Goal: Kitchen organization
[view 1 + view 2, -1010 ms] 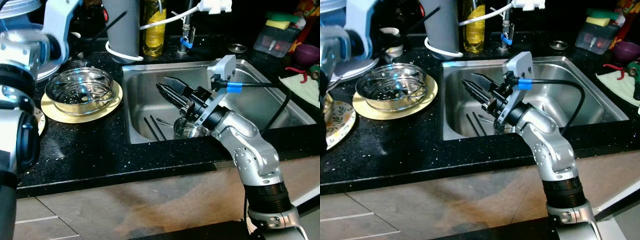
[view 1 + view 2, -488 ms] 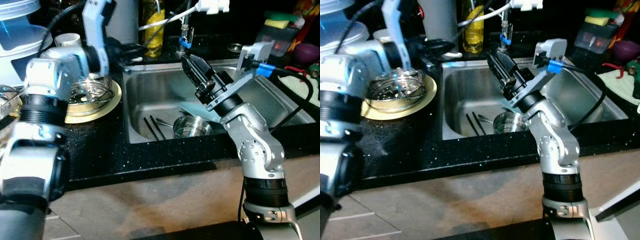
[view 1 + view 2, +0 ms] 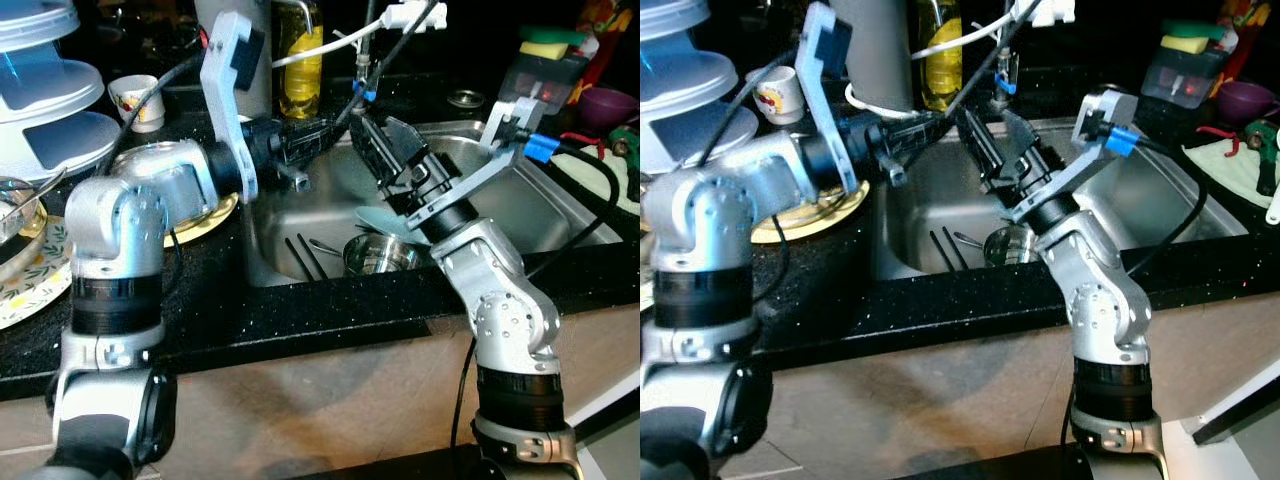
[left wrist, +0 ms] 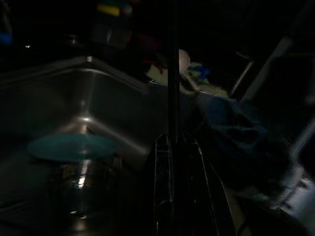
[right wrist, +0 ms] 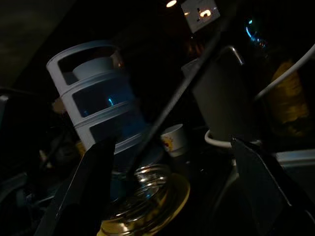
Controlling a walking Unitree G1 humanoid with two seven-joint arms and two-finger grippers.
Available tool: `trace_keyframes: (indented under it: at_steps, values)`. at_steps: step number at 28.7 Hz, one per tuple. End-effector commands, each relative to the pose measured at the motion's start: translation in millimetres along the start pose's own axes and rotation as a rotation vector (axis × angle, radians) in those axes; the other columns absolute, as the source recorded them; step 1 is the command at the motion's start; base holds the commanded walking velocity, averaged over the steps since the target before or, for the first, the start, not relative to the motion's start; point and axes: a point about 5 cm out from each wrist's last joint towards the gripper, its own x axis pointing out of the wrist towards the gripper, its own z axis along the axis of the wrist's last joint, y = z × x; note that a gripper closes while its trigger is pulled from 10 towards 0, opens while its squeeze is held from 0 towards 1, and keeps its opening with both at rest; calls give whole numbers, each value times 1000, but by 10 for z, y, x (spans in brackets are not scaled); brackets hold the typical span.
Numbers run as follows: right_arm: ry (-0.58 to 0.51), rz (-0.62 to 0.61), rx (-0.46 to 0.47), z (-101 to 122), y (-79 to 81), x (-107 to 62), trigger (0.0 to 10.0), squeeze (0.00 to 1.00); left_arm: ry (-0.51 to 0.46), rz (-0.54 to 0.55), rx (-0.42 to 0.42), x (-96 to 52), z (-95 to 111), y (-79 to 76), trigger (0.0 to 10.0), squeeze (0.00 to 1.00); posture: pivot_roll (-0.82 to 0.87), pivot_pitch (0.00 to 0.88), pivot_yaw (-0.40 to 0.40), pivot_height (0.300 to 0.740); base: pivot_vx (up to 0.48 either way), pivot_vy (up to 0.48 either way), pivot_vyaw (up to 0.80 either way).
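**Pinching a thin black stick (image 3: pixel 385 55) in the left pincer (image 3: pixel 318 137) above the sink (image 3: pixel 560 200).**

Holding the right pincer (image 3: pixel 385 140) spread just beside it, nearer the stick's free length. Running the stick's long axis up and away from the left fingertips toward the tap, crossing between the right fingers in the right wrist view. Lying in the basin below: a steel bowl (image 3: pixel 375 255), a teal plate (image 3: pixel 385 220), two more black sticks (image 3: pixel 300 258) and a spoon (image 3: pixel 322 247). Likely calling for a handover or a lift out to the worktop (image 3: pixel 300 310).

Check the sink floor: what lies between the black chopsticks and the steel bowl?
In the left eye view, a spoon lies between the chopsticks and the steel bowl.
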Motion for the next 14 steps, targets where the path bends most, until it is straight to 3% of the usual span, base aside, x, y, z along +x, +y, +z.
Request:
trace_keyframes:
  at_steps: [1,8,14]
  values:
    - [-12,1,27,17,18,-19,10000,0,-1,-21,-9,-19,-3,-78,0,0,-36,183,7,740,0,0,0]
    - [-107,45,188,155,65,-3,10000,0,-4,44,-75,-91,-99,-57,0,0,-38,180,5,740,0,0,0]
    - [-93,51,191,151,82,-5,10000,0,14,29,-114,-127,-184,-125,0,0,-39,175,6,740,0,0,0]
